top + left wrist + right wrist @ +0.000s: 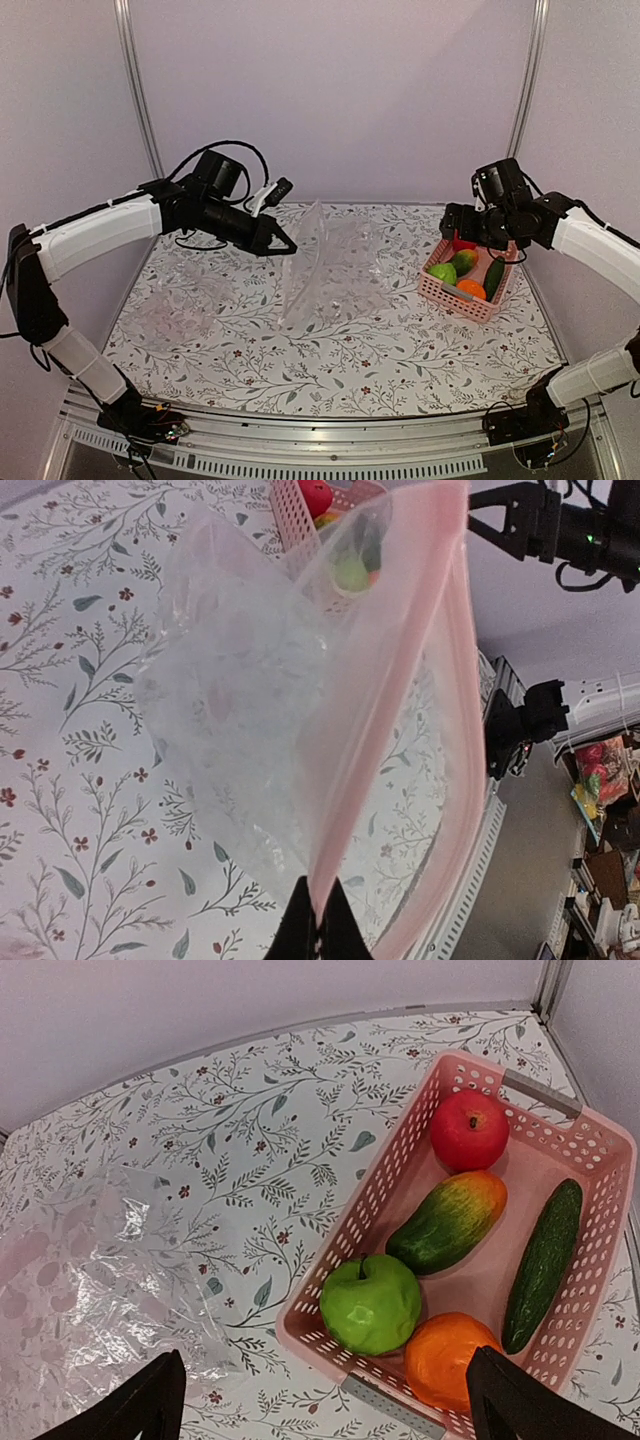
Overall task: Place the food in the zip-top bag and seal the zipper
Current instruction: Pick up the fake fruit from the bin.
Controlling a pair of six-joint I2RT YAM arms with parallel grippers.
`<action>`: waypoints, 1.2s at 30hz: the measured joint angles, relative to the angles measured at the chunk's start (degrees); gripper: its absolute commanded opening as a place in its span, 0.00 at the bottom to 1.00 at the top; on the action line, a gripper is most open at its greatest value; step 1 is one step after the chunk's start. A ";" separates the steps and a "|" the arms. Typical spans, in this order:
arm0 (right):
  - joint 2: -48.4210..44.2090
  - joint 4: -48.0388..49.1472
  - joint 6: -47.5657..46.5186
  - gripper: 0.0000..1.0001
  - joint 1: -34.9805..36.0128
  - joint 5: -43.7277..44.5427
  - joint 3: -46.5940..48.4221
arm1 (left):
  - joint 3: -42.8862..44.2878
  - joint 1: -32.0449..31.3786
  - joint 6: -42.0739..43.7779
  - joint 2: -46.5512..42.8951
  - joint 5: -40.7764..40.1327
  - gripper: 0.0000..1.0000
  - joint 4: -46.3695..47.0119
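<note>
**Desk:** Zip-top bag (318, 262) stands mid-table, its edge pinched by the left gripper (287, 246). Anything loaded?

**Photographer:** Nothing. All five pieces of food (450, 1220) lie in the pink basket (385, 1185). The right gripper (330, 1400) hovers above, jaws spread. The zipper (430, 680) looks unsealed.

Not a single word, number, brand mark or sign can be read in any of the views. The white worktop (330, 340) bears only a printed pattern of grey-green leafy sprigs and small red flowers, not lettering. At the far edge of the left wrist view, the red and green coloured packages (598, 765) beyond the worktop are too small and blurred for any print on them to be made out.
</note>
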 measured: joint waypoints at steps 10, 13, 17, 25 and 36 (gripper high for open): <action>16.04 1.53 -1.46 0.91 -7.93 -11.08 -0.09 | -0.68 0.00 -0.20 -1.70 0.00 0.00 0.46; 18.47 2.05 -1.75 0.88 -9.07 -13.25 -0.28 | -0.72 0.00 -0.20 -1.73 -0.13 0.00 0.48; 20.39 2.75 -2.14 0.84 -10.21 -15.54 -0.94 | -0.72 0.00 -0.20 -1.73 -0.15 0.00 0.48; 21.14 3.08 -2.71 0.80 -10.84 -17.07 -2.97 | -0.72 0.02 -0.20 -2.14 -0.15 0.00 0.46; 24.30 3.96 -4.09 0.81 -10.27 -17.07 -2.67 | -0.72 0.02 -0.20 -2.32 -0.15 0.00 0.52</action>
